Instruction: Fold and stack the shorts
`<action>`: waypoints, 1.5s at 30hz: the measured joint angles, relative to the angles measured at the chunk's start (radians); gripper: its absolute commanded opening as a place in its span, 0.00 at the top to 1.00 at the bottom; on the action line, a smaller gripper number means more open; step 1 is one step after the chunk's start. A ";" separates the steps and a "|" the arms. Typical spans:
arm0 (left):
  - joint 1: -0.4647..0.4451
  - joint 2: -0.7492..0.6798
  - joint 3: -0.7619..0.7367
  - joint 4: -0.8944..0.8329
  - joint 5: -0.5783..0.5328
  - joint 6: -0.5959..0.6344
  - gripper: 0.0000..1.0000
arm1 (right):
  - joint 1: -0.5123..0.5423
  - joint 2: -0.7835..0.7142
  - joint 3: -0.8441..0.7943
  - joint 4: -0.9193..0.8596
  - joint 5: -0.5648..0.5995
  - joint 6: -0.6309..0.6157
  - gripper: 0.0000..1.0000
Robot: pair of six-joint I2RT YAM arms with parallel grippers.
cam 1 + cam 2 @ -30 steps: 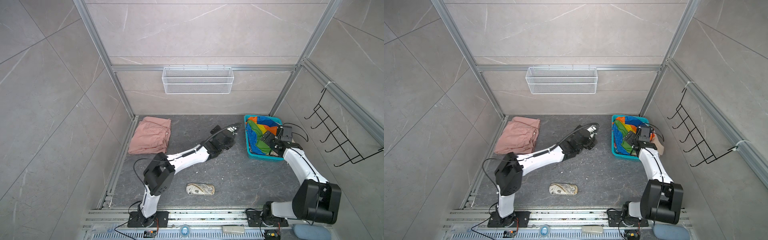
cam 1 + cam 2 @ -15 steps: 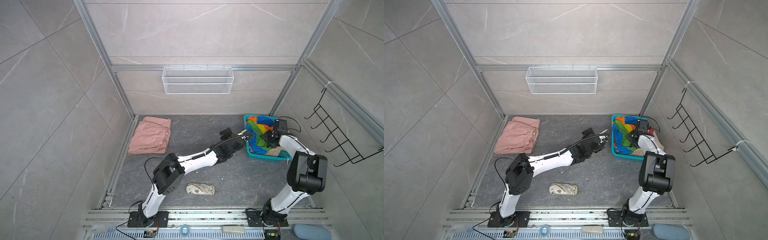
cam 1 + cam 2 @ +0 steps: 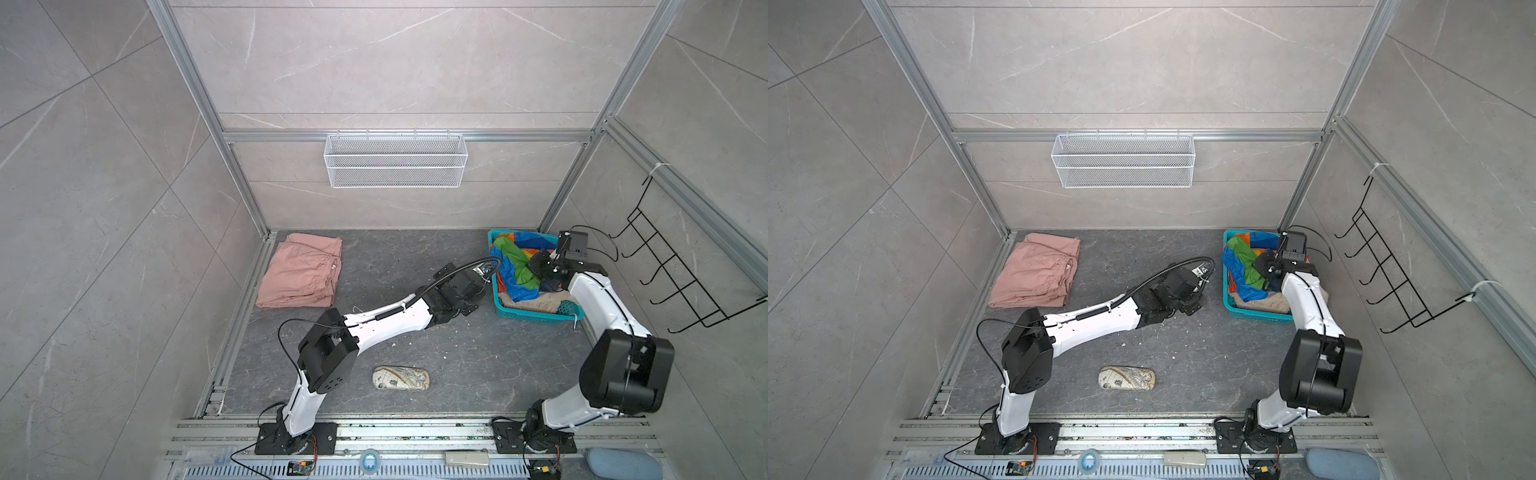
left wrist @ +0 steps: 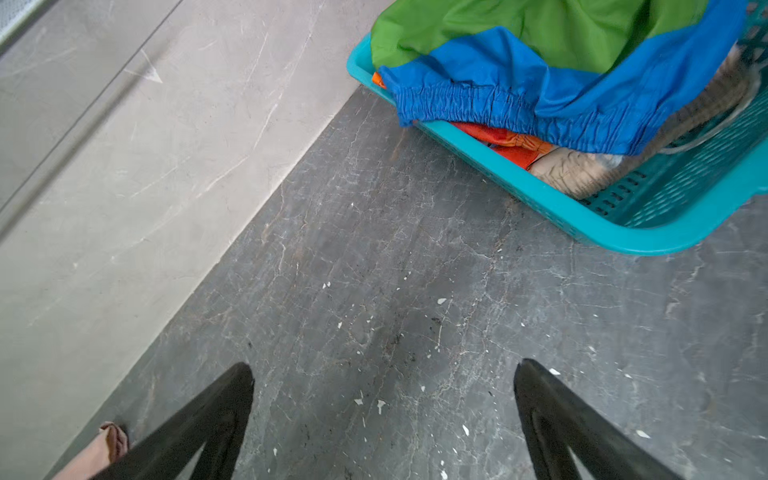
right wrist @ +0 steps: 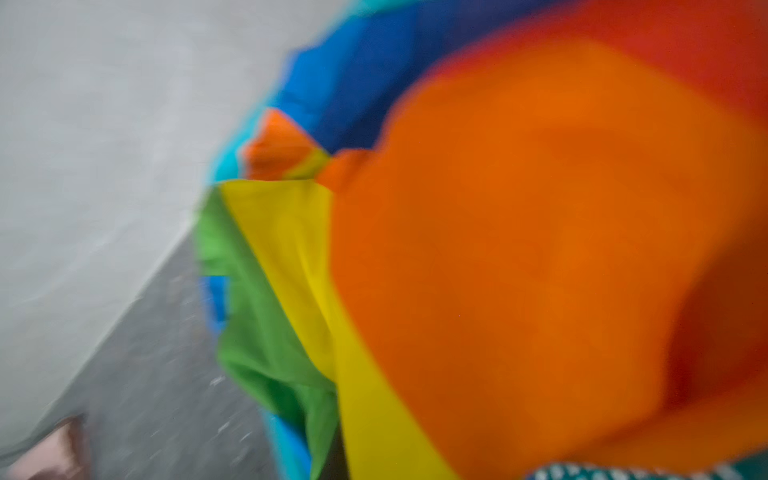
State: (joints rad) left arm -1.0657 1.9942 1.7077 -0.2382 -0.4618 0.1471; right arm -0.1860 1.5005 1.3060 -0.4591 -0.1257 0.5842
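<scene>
Since 1 second ago, the left gripper (image 4: pixel 384 368) has shifted only slightly beside the teal basket (image 3: pixel 536 318), and the right gripper (image 3: pixel 545 272) has changed from spread to clenched inside that basket.

1. Pink shorts (image 3: pixel 301 272): plain dusty pink, folded into a rough rectangle with the gathered waistband showing. They lie flat at the left of the dark floor in both top views, against the rear left corner.
2. Patterned pouch (image 3: pixel 401 378): lies alone at lower centre, well apart from all 3 shorts.
3. Left gripper: its 2 black fingers (image 4: pixel 220 411) are spread wide over bare floor and grasp nothing.
4. Rainbow-striped shorts (image 3: pixel 513 266): crumpled on top of the basket contents at the right, with green, blue, orange and yellow bands. The blue elastic waistband hangs over the basket rim.
5. Beige shorts (image 3: pixel 536 302): lie underneath the rainbow cloth, partly exposed at the near end of the basket.
6. Right gripper: its fingers are closed on the rainbow-striped shorts. The right wrist view is blurred and filled with orange and yellow cloth.
</scene>
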 measured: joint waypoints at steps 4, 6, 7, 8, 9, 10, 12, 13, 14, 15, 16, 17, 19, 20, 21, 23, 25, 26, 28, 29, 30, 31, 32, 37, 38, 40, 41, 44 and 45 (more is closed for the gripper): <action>0.037 -0.113 -0.048 -0.043 0.077 -0.148 0.00 | 0.139 -0.080 0.195 -0.072 -0.043 -0.025 1.00; 0.080 -0.198 -0.103 -0.048 0.124 -0.232 0.00 | 0.261 -0.120 0.294 -0.095 -0.053 -0.032 1.00; 0.113 -0.253 -0.143 -0.047 0.149 -0.278 0.00 | 0.321 -0.140 0.326 -0.098 -0.058 -0.031 1.00; 0.143 -0.303 -0.179 -0.049 0.169 -0.319 0.00 | 0.389 -0.161 0.351 -0.100 -0.068 -0.029 1.00; 0.175 -0.355 -0.216 -0.048 0.188 -0.362 0.00 | 0.441 -0.177 0.366 -0.098 -0.076 -0.025 1.00; 0.206 -0.406 -0.250 -0.051 0.204 -0.396 0.00 | 0.484 -0.190 0.374 -0.098 -0.081 -0.019 1.00; 0.254 -0.498 -0.309 -0.055 0.211 -0.457 0.00 | 0.550 -0.196 0.370 -0.089 -0.080 0.001 1.00; 0.271 -0.559 -0.348 -0.059 0.210 -0.490 0.00 | 0.573 -0.192 0.356 -0.075 -0.079 0.011 1.00; 0.278 -0.606 -0.377 -0.063 0.210 -0.516 0.00 | 0.587 -0.182 0.338 -0.057 -0.080 0.023 1.00; 0.285 -0.654 -0.408 -0.071 0.210 -0.545 0.00 | 0.600 -0.159 0.313 -0.032 -0.081 0.035 0.94; 0.298 -0.706 -0.444 -0.077 0.216 -0.579 0.00 | 0.614 -0.116 0.289 -0.006 -0.085 0.051 0.86; 0.308 -0.743 -0.472 -0.082 0.227 -0.604 0.00 | 0.624 -0.066 0.277 0.010 -0.092 0.061 0.82; 0.339 -0.796 -0.523 -0.089 0.240 -0.655 0.00 | 0.644 0.077 0.270 0.038 -0.113 0.075 0.66; 0.352 -0.803 -0.538 -0.093 0.246 -0.676 0.00 | 0.653 0.138 0.270 0.043 -0.124 0.074 0.60; 0.365 -0.804 -0.554 -0.099 0.253 -0.695 0.00 | 0.664 0.216 0.267 0.045 -0.138 0.074 0.53; 0.381 -0.784 -0.578 -0.105 0.261 -0.728 0.00 | 0.679 0.306 0.240 0.045 -0.167 0.070 0.41; 0.382 -0.746 -0.597 -0.116 0.284 -0.769 0.00 | 0.691 0.344 0.193 0.029 -0.203 0.061 0.32; 0.381 -0.732 -0.603 -0.118 0.299 -0.786 0.00 | 0.692 0.344 0.180 0.020 -0.217 0.055 0.30; 0.380 -0.710 -0.609 -0.122 0.327 -0.828 0.00 | 0.692 0.325 0.164 0.012 -0.238 0.037 0.27; 0.380 -0.704 -0.609 -0.119 0.341 -0.847 0.00 | 0.692 0.309 0.154 0.018 -0.246 0.028 0.27; 0.380 -0.701 -0.609 -0.114 0.357 -0.863 0.00 | 0.692 0.290 0.140 0.025 -0.254 0.024 0.27; 0.379 -0.701 -0.609 -0.104 0.372 -0.883 0.00 | 0.690 0.260 0.115 0.035 -0.264 0.020 0.27; 0.379 -0.701 -0.609 -0.096 0.384 -0.895 0.00 | 0.690 0.240 0.096 0.046 -0.272 0.018 0.27; 0.379 -0.681 -0.591 -0.079 0.422 -0.925 0.00 | 0.690 0.187 0.010 0.088 -0.323 0.017 0.25; 0.379 -0.671 -0.583 -0.075 0.432 -0.924 0.00 | 0.690 0.188 -0.002 0.091 -0.328 0.013 0.24; 0.379 -0.657 -0.572 -0.061 0.451 -0.913 0.00 | 0.688 0.188 -0.018 0.088 -0.328 0.003 0.23; 0.379 -0.651 -0.567 -0.050 0.461 -0.900 0.00 | 0.686 0.188 -0.022 0.087 -0.328 -0.002 0.23; 0.379 -0.618 -0.528 -0.044 0.463 -0.852 0.00 | 0.667 0.188 -0.026 0.087 -0.333 -0.006 0.22; 0.379 -0.601 -0.504 -0.055 0.460 -0.832 0.00 | 0.658 0.188 -0.026 0.087 -0.333 -0.006 0.22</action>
State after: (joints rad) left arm -0.6865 1.3933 1.2041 -0.2935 -0.0017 -0.6849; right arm 0.4717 1.6882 1.2804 -0.3725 -0.4583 0.5781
